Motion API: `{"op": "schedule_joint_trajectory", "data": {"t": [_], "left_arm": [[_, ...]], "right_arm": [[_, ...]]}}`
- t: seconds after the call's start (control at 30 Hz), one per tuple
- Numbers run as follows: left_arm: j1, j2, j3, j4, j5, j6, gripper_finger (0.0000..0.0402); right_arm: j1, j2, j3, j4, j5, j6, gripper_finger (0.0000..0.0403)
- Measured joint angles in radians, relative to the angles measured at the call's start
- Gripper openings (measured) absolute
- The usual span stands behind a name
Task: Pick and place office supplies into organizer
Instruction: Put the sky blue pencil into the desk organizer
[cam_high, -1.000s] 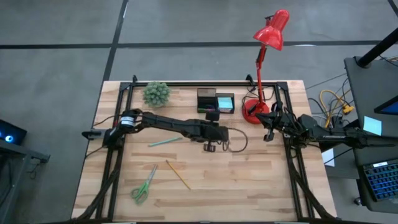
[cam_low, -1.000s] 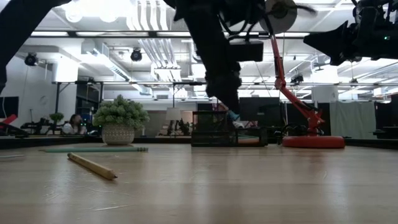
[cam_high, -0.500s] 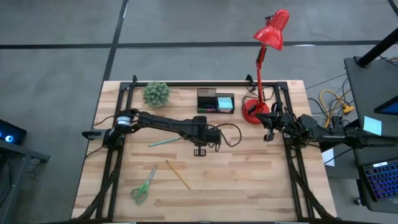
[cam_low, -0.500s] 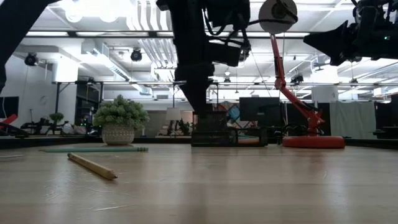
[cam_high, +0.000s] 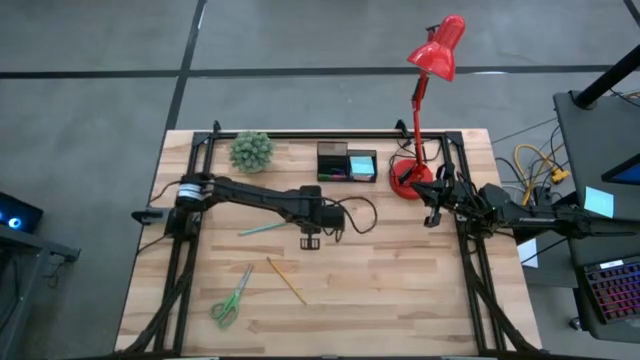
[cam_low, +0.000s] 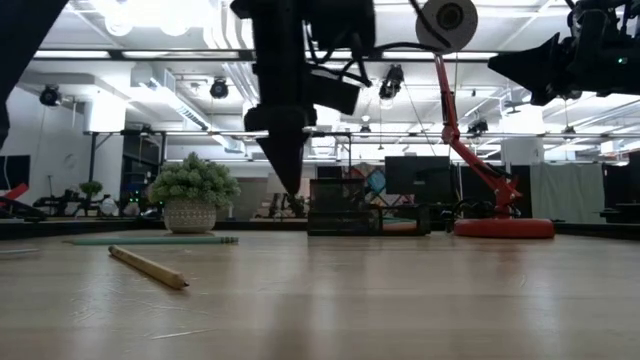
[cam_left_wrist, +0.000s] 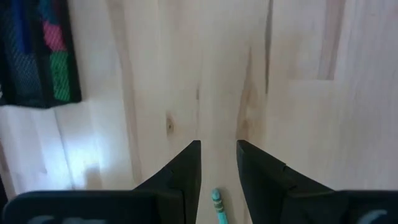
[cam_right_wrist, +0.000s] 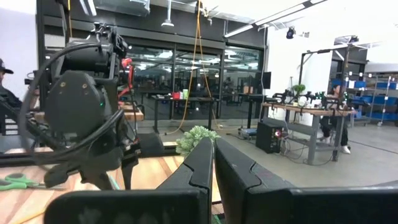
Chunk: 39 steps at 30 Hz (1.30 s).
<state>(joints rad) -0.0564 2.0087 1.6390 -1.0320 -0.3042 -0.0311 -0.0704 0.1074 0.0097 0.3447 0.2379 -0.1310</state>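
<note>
From above, the left end effector (cam_high: 310, 242) hung over the middle of the tabletop (cam_high: 400, 290), its fingers parted with nothing between them, apparently lined up for the teal pen (cam_high: 265, 228) lying just to its left-edge side. The black organizer (cam_high: 346, 163) sat against the far edge, beside the red lamp (cam_high: 420, 110) and near the potted plant (cam_high: 251, 150), so everything had to travel toward that edge. The yellow pencil (cam_high: 286, 280) and green-handled scissors (cam_high: 231, 296) lay loose toward the near edge, not yet collected. The right end effector (cam_high: 432, 217) waited, closed and empty, at the right edge by the lamp base.

At tabletop height, the left end effector (cam_low: 288, 180) pointed straight down, well clear of the wood, a posture suited to a top-down pick. The pencil (cam_low: 148, 267) lay in the foreground, the pen (cam_low: 150, 239) farther back before the plant (cam_low: 193, 193), and the organizer (cam_low: 358, 208) stood at the far edge.

From the left wrist, the two dark fingers (cam_left_wrist: 186, 168) stood slightly apart over bare wood, the pen's tip (cam_left_wrist: 218, 207) showing in the gap between them, which suggested an approach to it. A corner of the organizer (cam_left_wrist: 37, 56) showed pink and green pieces already inside.

From the right wrist, the fingers (cam_right_wrist: 202, 165) were pressed together, facing the left arm (cam_right_wrist: 78, 106) and the plant (cam_right_wrist: 198, 138).
</note>
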Motion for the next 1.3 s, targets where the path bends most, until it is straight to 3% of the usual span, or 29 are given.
{"op": "schedule_joint_trajectory", "data": {"t": [0.23,0.6,0.97,1.17,1.3], "left_arm": [[0.024,-0.179,-0.202,0.183,0.044,-0.029,0.0088],[0.059,-0.431,-0.459,0.187,0.082,-0.206,0.0088],[0.082,-0.47,-0.617,0.187,0.201,-0.254,0.0088],[0.083,-0.467,-0.645,0.193,0.225,-0.297,0.0088],[0.077,-0.467,-0.659,0.197,0.225,-0.225,0.0088]], "right_arm": [[0.0,0.0,0.0,0.0,0.0,0.0,0.0009],[0.0,0.0,0.0,0.004,0.0,0.0,0.0009],[0.0,0.0,0.0,0.004,0.0,0.0,0.0009],[0.0,0.0,0.0,0.004,0.0,0.0,0.0008],[0.0,0.0,0.0,0.004,0.0,0.0,0.0008]]}}
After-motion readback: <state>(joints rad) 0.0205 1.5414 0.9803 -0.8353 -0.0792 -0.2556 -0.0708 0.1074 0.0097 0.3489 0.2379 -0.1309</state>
